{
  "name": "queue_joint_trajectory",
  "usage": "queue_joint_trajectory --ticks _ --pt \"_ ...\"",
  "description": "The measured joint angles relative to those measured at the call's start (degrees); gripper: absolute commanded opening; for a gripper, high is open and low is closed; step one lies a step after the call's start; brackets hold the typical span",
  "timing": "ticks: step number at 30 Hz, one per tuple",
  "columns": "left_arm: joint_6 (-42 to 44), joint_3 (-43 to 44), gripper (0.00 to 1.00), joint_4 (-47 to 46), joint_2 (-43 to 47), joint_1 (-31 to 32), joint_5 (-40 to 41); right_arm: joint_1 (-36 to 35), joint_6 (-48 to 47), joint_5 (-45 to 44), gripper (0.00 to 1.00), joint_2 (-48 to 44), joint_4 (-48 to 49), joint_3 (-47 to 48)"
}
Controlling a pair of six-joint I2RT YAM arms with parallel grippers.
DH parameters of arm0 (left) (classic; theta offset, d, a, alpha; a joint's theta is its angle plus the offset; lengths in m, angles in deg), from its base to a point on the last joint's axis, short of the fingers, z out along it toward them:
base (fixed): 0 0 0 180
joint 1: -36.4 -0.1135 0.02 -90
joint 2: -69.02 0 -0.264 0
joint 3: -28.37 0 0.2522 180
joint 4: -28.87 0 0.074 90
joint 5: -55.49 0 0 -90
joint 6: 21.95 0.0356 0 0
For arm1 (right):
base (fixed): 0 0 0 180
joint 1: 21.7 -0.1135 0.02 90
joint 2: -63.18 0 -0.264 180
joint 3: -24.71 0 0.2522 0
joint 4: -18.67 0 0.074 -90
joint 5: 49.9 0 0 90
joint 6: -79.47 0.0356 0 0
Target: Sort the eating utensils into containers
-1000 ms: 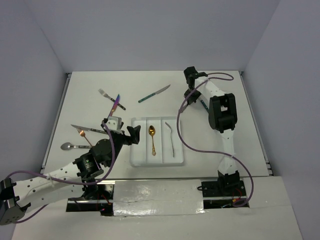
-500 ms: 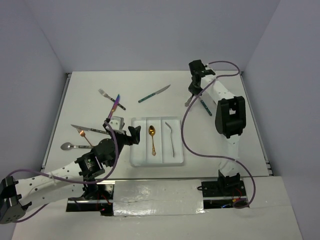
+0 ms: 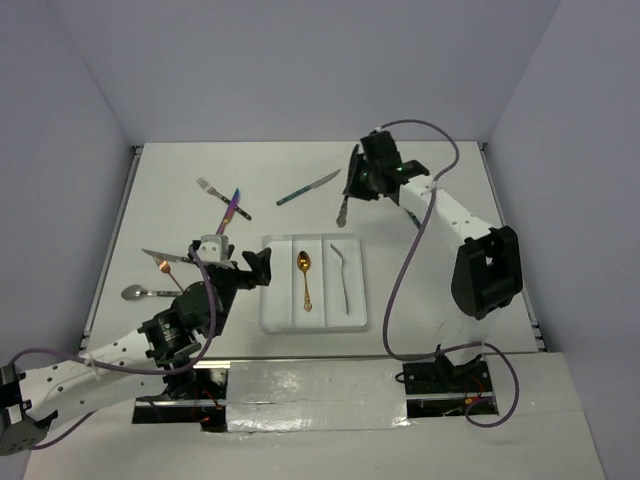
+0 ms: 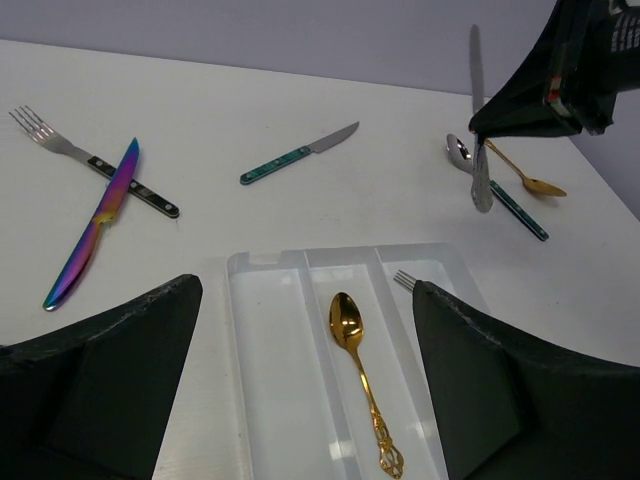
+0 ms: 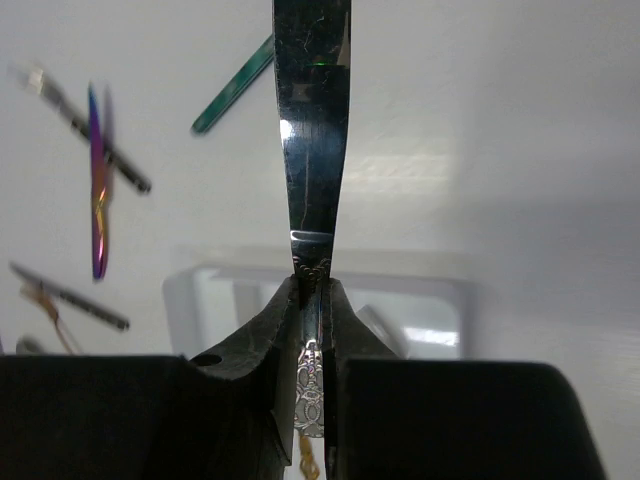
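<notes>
Moved since before: the right arm has swung from the far right corner toward the middle of the table and carries a silver knife with it; the left arm has shifted only a little.
Right gripper: its two fingers are pressed onto the patterned handle of the silver knife and pinch it tight.
Silver knife position: it hangs upright in the air, off the table, just beyond the far edge of the tray, about in line with the right compartment.
Left gripper: its fingers are spread wide with nothing between them; it is high above the near left corner of the tray and faces the far side.
Tray: white, with three long compartments side by side.
Left compartment: nothing lies in it.
Middle compartment: a gold spoon lies lengthwise, bowl to the far end.
Right compartment: a silver fork lies lengthwise.
Far of the tray: a teal knife lies at an angle on the table.
Far left: a purple knife lies across a fork with a black handle.
Left of the tray: a grey spoon, a copper fork and another knife lie close together.
Far right, seen from the left wrist: a small silver spoon, a second gold spoon and a teal handle lie together behind the hanging knife.
</notes>
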Motion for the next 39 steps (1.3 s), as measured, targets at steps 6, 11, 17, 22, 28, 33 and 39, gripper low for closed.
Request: queue_joint_trajectory --ticks 6,11,17,22,28,33,39 --pt "-1.5 -1.1 0.99 1.2 4.7 0.0 2.6 -12.1 -1.0 9.1 0.0 -0.3 6.1 -6.4" --pt "-1.6 -3.2 0.99 1.5 10.1 0.0 3.7 -18.8 -1.2 14.3 0.0 0.3 9.5 -10.3" --pt "-1.7 -5.2 0.99 1.1 13.5 0.0 5.2 -24.7 -0.3 14.8 0.0 1.8 13.1 -11.0" --pt "-2.0 -5.2 0.99 1.2 13.7 0.0 5.9 -27.8 4.9 13.3 0.0 3.1 15.6 -13.3" --pt "-2.9 -5.2 0.99 1.3 13.8 0.0 6.0 -30.8 11.4 9.2 0.0 5.4 17.1 -15.0" --pt "-3.0 -5.2 0.99 1.5 13.8 0.0 6.1 -33.0 16.5 3.8 0.0 5.5 16.5 -15.0" --pt "-3.0 -5.2 0.98 1.5 13.8 0.0 6.1 -36.0 21.6 -3.3 0.0 7.1 10.4 -12.8"
